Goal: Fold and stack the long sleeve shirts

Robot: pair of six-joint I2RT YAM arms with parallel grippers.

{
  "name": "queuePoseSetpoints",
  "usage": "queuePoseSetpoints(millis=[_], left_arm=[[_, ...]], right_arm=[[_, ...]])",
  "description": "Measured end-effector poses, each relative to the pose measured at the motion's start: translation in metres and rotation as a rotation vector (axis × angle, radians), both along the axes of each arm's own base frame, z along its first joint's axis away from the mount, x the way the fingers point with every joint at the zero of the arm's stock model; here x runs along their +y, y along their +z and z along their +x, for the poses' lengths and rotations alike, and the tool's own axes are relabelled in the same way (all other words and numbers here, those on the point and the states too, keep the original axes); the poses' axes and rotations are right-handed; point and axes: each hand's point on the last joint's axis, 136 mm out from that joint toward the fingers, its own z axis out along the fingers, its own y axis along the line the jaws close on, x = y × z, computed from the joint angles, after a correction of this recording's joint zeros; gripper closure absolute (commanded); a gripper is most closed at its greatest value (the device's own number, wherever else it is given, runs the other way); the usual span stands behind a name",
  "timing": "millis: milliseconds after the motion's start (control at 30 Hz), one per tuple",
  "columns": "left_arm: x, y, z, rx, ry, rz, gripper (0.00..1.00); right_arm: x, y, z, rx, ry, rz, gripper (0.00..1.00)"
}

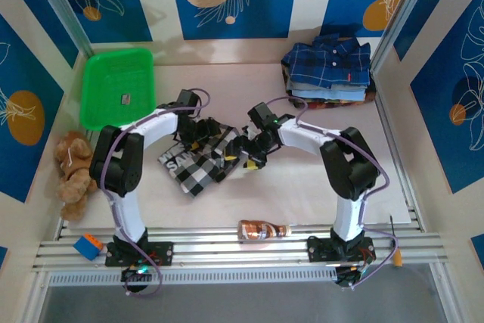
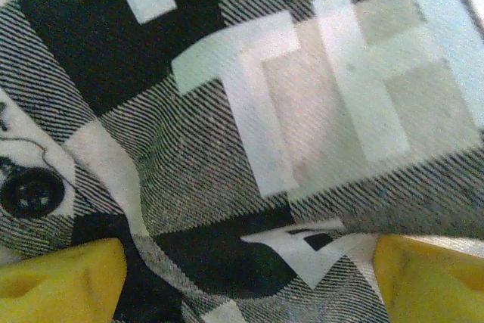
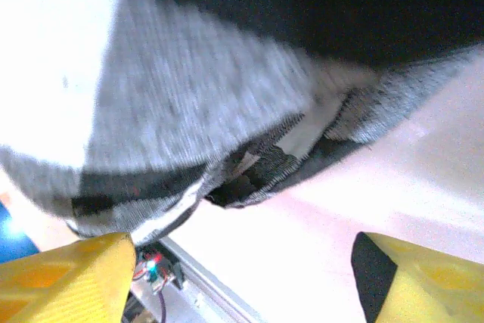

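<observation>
A black-and-white checked shirt point(image 1: 198, 160) lies crumpled in the middle of the table. My left gripper point(image 1: 197, 134) is pressed down on its upper left part. In the left wrist view the gripper point(image 2: 249, 285) stands open, its yellow fingertips point(image 2: 60, 285) wide apart, with the checked cloth point(image 2: 227, 134) and a black button point(image 2: 30, 191) spread under them. My right gripper point(image 1: 248, 150) is at the shirt's right edge. It is open too point(image 3: 242, 277): bare table lies between its fingertips point(image 3: 64, 277), and the shirt's hem point(image 3: 249, 172) hangs just beyond them. Folded shirts point(image 1: 329, 73), navy plaid on top, are stacked at the back right.
A green basket point(image 1: 117, 85) stands at the back left, with a brown plush toy point(image 1: 73, 166) below it by the left wall. A brown bottle point(image 1: 265, 229) lies at the near edge between the arm bases. A blue-and-orange block point(image 1: 87, 245) rests on the front rail.
</observation>
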Motion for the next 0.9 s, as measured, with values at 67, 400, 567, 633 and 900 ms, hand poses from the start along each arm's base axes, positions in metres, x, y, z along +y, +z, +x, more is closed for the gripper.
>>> queuePoseSetpoints(millis=[67, 400, 567, 633, 900], left_arm=[[0.000, -0.001, 0.000, 0.003, 0.003, 0.002, 0.14], [0.000, 0.000, 0.001, 0.009, 0.025, -0.004, 0.14], [-0.001, 0.000, 0.001, 0.009, 0.027, -0.005, 0.14], [-0.001, 0.001, 0.001, 0.008, 0.026, -0.005, 0.14], [-0.002, 0.003, 0.000, 0.004, 0.025, -0.007, 0.15]], right_arm=[[0.000, 0.006, -0.006, -0.026, -0.003, -0.003, 0.06], [0.032, 0.004, 0.003, -0.105, -0.009, 0.034, 0.02], [0.037, -0.017, 0.002, -0.057, -0.029, 0.005, 0.02], [0.037, -0.024, 0.002, -0.041, -0.040, -0.005, 0.02], [0.040, -0.030, 0.008, -0.018, -0.072, -0.014, 0.13]])
